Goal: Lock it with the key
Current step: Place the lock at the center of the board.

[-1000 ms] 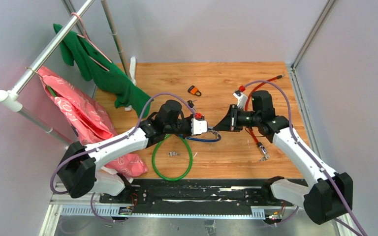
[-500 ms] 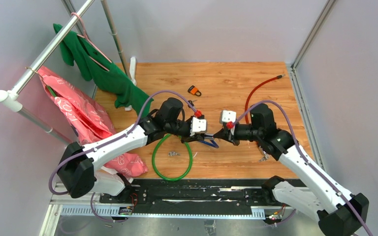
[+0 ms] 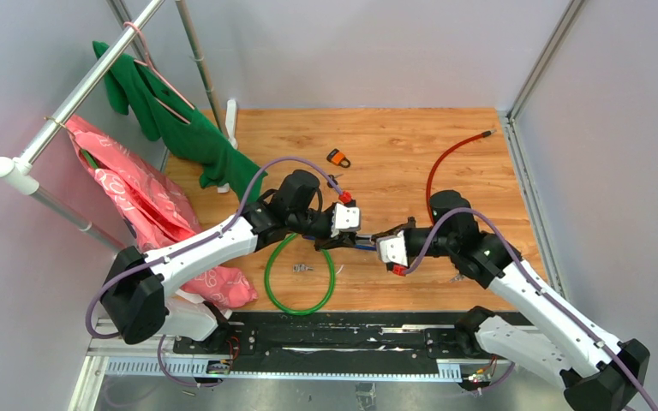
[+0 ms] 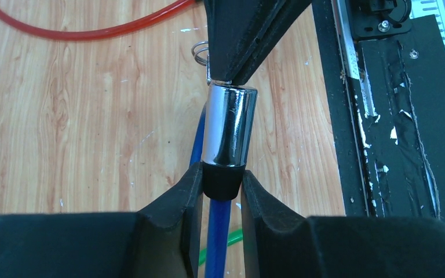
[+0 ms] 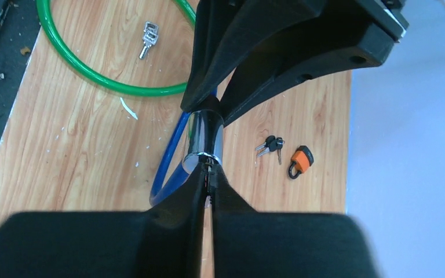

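Observation:
A blue cable lock (image 4: 216, 237) ends in a chrome cylinder (image 4: 229, 130), also seen in the right wrist view (image 5: 204, 139). My left gripper (image 4: 221, 179) is shut on the black collar at the cylinder's base and holds it above the table, near the middle in the top view (image 3: 343, 241). My right gripper (image 5: 208, 171) is shut on a thin key (image 5: 210, 171) whose tip meets the cylinder's end face. In the top view my right gripper (image 3: 375, 243) faces the left one, tip to tip.
A green cable loop (image 3: 300, 272) with a small key set (image 3: 302, 268) inside lies near the front. A red cable (image 3: 447, 163) runs at the back right. An orange padlock (image 3: 337, 157) and black keys (image 5: 269, 145) lie behind. Green and pink clothes (image 3: 128, 184) hang on a rack at the left.
My right arm has shifted toward the front and its wrist has rolled, bringing the key to the cylinder's end. My left gripper has shifted slightly, still holding the lock.

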Controlling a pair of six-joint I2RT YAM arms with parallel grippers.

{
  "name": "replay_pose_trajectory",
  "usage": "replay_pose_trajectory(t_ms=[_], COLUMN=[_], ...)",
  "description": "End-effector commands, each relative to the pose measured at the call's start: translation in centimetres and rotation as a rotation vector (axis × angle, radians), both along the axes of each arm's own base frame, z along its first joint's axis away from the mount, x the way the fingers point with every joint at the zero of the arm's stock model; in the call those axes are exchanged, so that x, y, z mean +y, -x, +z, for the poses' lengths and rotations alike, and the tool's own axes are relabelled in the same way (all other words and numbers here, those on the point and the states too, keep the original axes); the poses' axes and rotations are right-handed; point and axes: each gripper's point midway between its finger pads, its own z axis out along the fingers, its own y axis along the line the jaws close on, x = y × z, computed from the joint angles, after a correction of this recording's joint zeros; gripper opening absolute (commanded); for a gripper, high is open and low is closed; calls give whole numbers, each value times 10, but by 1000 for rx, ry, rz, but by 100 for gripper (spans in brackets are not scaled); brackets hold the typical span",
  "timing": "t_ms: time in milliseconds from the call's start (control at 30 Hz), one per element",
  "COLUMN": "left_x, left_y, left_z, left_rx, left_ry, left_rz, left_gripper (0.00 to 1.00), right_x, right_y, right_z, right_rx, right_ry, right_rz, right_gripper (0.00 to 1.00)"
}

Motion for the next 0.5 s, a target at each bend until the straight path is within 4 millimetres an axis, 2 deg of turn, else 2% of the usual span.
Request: replay_pose_trajectory(t_ms=[0, 33, 133, 167, 267, 367, 400, 467], left_x=[3, 3, 5, 6, 6, 6, 6, 6], left_y=[-13, -12, -12, -12, -12, -12, -13, -13], left_z=[0, 0, -1, -2, -2, -2, -1, -2], left_rx=[-13, -16, -32, -31, -36, -38, -41, -42], left_ry=[-12, -15, -17, -19, -19, -19, -18, -20], left_rz=[43, 39, 34, 35, 34, 34, 36, 33], left_gripper=[0, 0, 0, 0, 0, 0, 0, 0], right_x=[-7, -8, -12, -14, -15, -10, -9, -9], right_y=[5, 3, 4, 5, 8, 10, 6, 13], right_z=[-9, -4, 10, 13, 25, 39, 40, 39], right_rx=[-38, -34, 9, 22, 112, 298, 360, 487], right_ry=[84, 76, 34, 21, -34, -100, -99, -44], right_rz=[10, -12, -74, -92, -162, -252, -290, -310], right_gripper=[32, 46, 69, 72, 80, 82, 80, 70])
